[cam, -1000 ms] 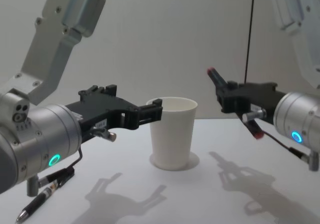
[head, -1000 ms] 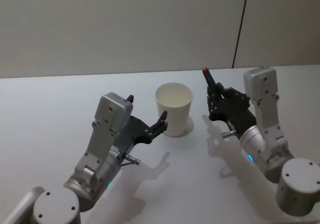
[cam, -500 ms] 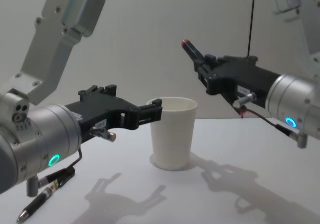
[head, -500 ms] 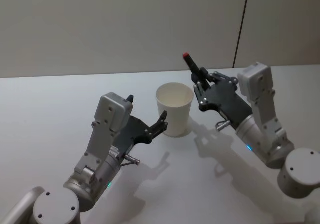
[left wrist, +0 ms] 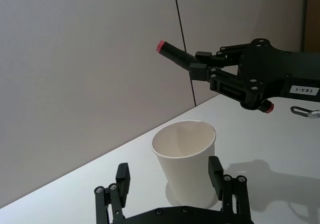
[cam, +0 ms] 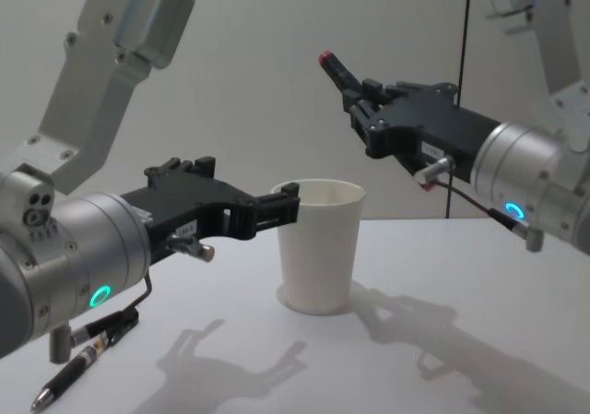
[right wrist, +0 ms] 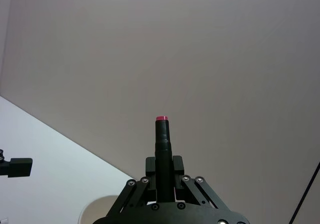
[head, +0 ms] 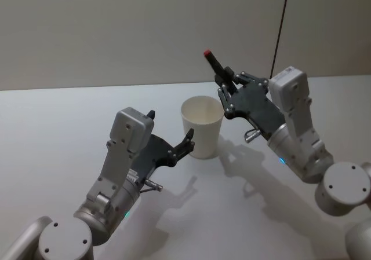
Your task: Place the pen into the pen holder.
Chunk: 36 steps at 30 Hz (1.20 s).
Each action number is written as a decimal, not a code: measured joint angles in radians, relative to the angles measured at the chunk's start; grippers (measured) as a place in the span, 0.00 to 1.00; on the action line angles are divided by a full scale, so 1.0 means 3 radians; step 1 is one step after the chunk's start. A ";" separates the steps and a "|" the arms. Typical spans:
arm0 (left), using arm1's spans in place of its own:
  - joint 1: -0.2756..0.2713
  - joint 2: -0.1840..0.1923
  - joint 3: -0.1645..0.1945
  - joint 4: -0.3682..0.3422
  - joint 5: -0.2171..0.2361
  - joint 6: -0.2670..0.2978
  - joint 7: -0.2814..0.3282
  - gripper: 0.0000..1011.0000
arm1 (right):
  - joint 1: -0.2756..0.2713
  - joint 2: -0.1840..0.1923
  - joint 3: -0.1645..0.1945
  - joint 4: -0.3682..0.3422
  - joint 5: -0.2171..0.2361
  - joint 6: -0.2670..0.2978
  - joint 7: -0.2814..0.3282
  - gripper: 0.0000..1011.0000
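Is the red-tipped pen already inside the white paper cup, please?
No, the right gripper holds the red-tipped pen in the air, higher than the white paper cup.

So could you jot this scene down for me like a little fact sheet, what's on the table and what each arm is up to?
Pen holder: white paper cup, upright on the table
Pen: black with a red tip, tilted in the air, above and to the right of the cup
Right jaws: shut on the pen
Left jaws: open, at the cup's left side, not clamped on it
Second pen: lying on the table under the left arm
Task state: pen not yet in the cup
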<state>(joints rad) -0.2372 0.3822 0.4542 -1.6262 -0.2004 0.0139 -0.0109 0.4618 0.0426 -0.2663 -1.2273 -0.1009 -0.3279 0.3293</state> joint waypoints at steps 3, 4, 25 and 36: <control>0.0000 0.0000 0.0000 0.0000 0.0000 0.0000 0.0000 0.99 | 0.0056 -0.0023 -0.0009 0.0085 -0.0005 -0.0070 -0.0002 0.18; 0.0000 0.0000 0.0000 0.0000 0.0000 0.0000 0.0000 0.99 | 0.0068 -0.0028 -0.0012 0.0103 -0.0006 -0.0088 -0.0002 0.18; 0.0000 0.0000 0.0000 0.0000 0.0000 0.0000 0.0000 0.99 | 0.0527 -0.0210 -0.0069 0.0774 -0.0007 -0.0525 0.0078 0.18; 0.0000 0.0000 0.0000 0.0000 0.0000 0.0000 0.0000 0.99 | 0.0782 -0.0297 -0.0085 0.1164 -0.0030 -0.0663 0.0096 0.18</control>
<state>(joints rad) -0.2372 0.3821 0.4542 -1.6262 -0.2004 0.0139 -0.0109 0.6964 -0.0465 -0.2919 -0.8781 -0.1098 -0.5268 0.3580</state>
